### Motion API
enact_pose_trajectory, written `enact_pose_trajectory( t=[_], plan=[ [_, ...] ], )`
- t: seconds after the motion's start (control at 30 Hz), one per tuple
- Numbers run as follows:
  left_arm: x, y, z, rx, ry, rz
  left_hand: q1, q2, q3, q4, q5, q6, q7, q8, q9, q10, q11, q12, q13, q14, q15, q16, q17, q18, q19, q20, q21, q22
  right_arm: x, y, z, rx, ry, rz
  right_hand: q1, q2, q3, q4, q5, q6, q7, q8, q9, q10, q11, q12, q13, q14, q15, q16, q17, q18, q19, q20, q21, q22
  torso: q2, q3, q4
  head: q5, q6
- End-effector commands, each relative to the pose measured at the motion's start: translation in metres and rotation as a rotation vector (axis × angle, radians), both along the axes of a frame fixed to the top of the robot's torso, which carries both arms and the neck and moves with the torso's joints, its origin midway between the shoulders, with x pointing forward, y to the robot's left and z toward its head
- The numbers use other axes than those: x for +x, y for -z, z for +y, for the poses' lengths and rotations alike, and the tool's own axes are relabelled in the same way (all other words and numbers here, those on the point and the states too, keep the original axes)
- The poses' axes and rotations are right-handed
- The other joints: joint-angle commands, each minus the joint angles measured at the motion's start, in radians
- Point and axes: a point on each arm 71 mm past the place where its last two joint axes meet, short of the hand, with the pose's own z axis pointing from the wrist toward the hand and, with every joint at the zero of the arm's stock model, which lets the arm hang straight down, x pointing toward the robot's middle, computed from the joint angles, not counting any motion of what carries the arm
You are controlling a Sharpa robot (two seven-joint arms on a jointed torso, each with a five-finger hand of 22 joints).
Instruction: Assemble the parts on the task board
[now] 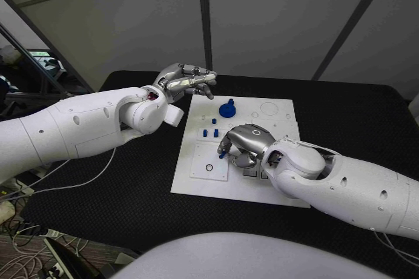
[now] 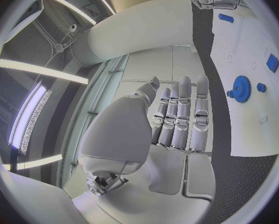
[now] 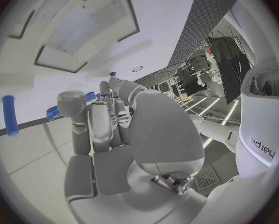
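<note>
The white task board (image 1: 262,191) lies mid-table. A blue gear (image 1: 227,109) stands on its far part, with small blue pegs (image 1: 209,132) just nearer. My right hand (image 1: 244,143) is low over the board's middle, and a small blue part (image 1: 224,149) shows pinched at its fingertips; the right wrist view shows that blue part (image 3: 89,95) between thumb and finger, and a loose blue peg (image 3: 10,115) lying on the board. My left hand (image 1: 185,81) hovers above the board's far left corner, fingers straight and holding nothing. The left wrist view shows the gear (image 2: 241,88) beside those fingers (image 2: 179,114).
A square plate with a small ring (image 1: 211,167) sits at the board's near left. Round outlines (image 1: 269,109) mark its far right. The black table (image 1: 122,188) surrounds the board. Cables hang off the table's left edge (image 1: 26,191).
</note>
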Motion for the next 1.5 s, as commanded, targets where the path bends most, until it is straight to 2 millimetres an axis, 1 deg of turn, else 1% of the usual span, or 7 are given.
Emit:
enact_pose_trajectory(
  t=[0.03, 0.57, 0.77, 0.93, 1.17, 1.3, 1.5],
  plan=[
    [-0.0001, -0.0017, -0.0015, -0.011, 0.014, -0.005, 0.007, 0.0, 0.001, -0.004, -0.002, -0.003, 0.003, 0.003, -0.001, -0.004, -0.003, -0.005, -0.001, 0.006, -0.001, -0.004, -0.001, 0.05, 0.005, -0.001, -0.001, -0.001, 0.0007, 0.0012, 0.0003, -0.02, -0.005, 0.003, -0.012, 0.001, -0.005, -0.002, 0.007, 0.007, 0.004, 0.006, 0.001, 0.008, 0.001, -0.005, 0.002, 0.026, -0.007, 0.002, -0.003, -0.016, 0.004, -0.004, 0.002, -0.003, 0.0, 0.0001, 0.0008, 0.001, 0.0],
    [-0.0001, -0.0015, -0.0019, -0.01, 0.017, -0.002, 0.007, 0.0, 0.001, -0.004, -0.002, -0.003, 0.003, 0.003, -0.001, -0.004, -0.003, -0.005, -0.001, 0.006, -0.001, -0.004, -0.001, 0.05, 0.005, -0.001, -0.001, -0.001, 0.0012, 0.005, 0.0037, -0.056, -0.011, 0.017, -0.014, 0.0, -0.007, -0.001, 0.007, 0.007, 0.004, 0.006, 0.001, 0.008, 0.002, -0.007, 0.002, 0.024, -0.006, 0.001, -0.004, -0.016, 0.002, -0.004, 0.0, -0.005, 0.0, 0.0001, 0.0005, 0.003, 0.0],
    [-0.0001, -0.0016, -0.0019, -0.01, 0.017, -0.001, 0.007, 0.0, 0.001, -0.004, -0.002, -0.003, 0.003, 0.003, -0.001, -0.004, -0.003, -0.005, -0.001, 0.006, -0.001, -0.004, -0.001, 0.05, 0.005, -0.001, -0.001, -0.001, 0.0011, 0.0056, 0.0038, -0.06, -0.014, 0.019, -0.025, -0.005, -0.015, 0.001, 0.009, 0.0, 0.005, 0.0, 0.001, 0.003, 0.003, -0.015, 0.001, 0.021, -0.005, 0.0, -0.005, -0.015, -0.003, -0.003, -0.001, -0.007, 0.0, 0.0, 0.0001, 0.004, 0.0],
    [0.0, -0.0016, -0.0019, -0.008, 0.018, -0.001, 0.007, 0.001, 0.001, -0.004, -0.002, -0.004, 0.003, 0.004, -0.002, -0.005, -0.002, -0.005, -0.002, 0.006, -0.001, -0.005, -0.002, 0.05, 0.006, -0.001, -0.002, -0.002, 0.0019, 0.0049, 0.0029, -0.048, -0.006, 0.011, -0.04, -0.017, -0.027, 0.004, 0.019, -0.03, 0.016, -0.019, -0.005, -0.02, 0.014, -0.032, -0.002, 0.018, 0.003, 0.003, -0.003, -0.016, -0.007, 0.001, -0.001, -0.006, -0.001, -0.0001, -0.0001, 0.003, 0.0],
    [0.0001, -0.0015, -0.002, -0.006, 0.019, -0.001, 0.008, 0.002, 0.001, -0.004, -0.002, -0.004, 0.004, 0.004, -0.002, -0.005, -0.002, -0.006, -0.003, 0.006, -0.001, -0.006, -0.002, 0.05, 0.006, -0.001, -0.002, -0.003, 0.0017, 0.0032, 0.0028, -0.027, -0.003, -0.001, -0.049, -0.026, -0.035, 0.006, 0.022, -0.047, 0.024, -0.029, -0.007, -0.056, 0.025, -0.048, -0.006, 0.012, 0.013, 0.001, -0.009, -0.015, -0.015, 0.009, -0.005, -0.013, 0.0, 0.0001, 0.0, 0.004, 0.0],
    [0.0001, -0.0014, -0.0018, -0.006, 0.019, -0.001, 0.008, 0.003, 0.001, -0.004, -0.002, -0.004, 0.004, 0.004, -0.002, -0.005, -0.002, -0.006, -0.003, 0.006, -0.001, -0.006, -0.002, 0.05, 0.006, -0.001, -0.003, -0.003, 0.0019, 0.0018, 0.0026, -0.009, -0.001, -0.012, -0.06, -0.039, -0.044, 0.008, 0.023, -0.087, 0.032, -0.048, -0.016, -0.092, 0.036, -0.057, -0.008, 0.003, 0.022, -0.004, -0.018, -0.012, -0.027, 0.017, -0.015, -0.029, 0.0, -0.0002, -0.0008, 0.004, 0.0],
    [0.0002, -0.0013, -0.0018, -0.006, 0.019, 0.0, 0.009, 0.004, 0.002, -0.004, -0.002, -0.004, 0.004, 0.005, -0.002, -0.005, -0.002, -0.006, -0.003, 0.006, -0.001, -0.007, -0.002, 0.049, 0.006, -0.001, -0.003, -0.004, 0.0016, 0.0013, 0.0025, -0.001, -0.002, -0.013, -0.063, -0.045, -0.05, 0.009, 0.024, -0.115, 0.033, -0.05, -0.021, -0.113, 0.04, -0.057, -0.007, -0.002, 0.026, -0.006, -0.023, -0.009, -0.035, 0.023, -0.02, -0.037, 0.0, 0.0002, 0.0001, 0.004, 0.0]
  ],
)
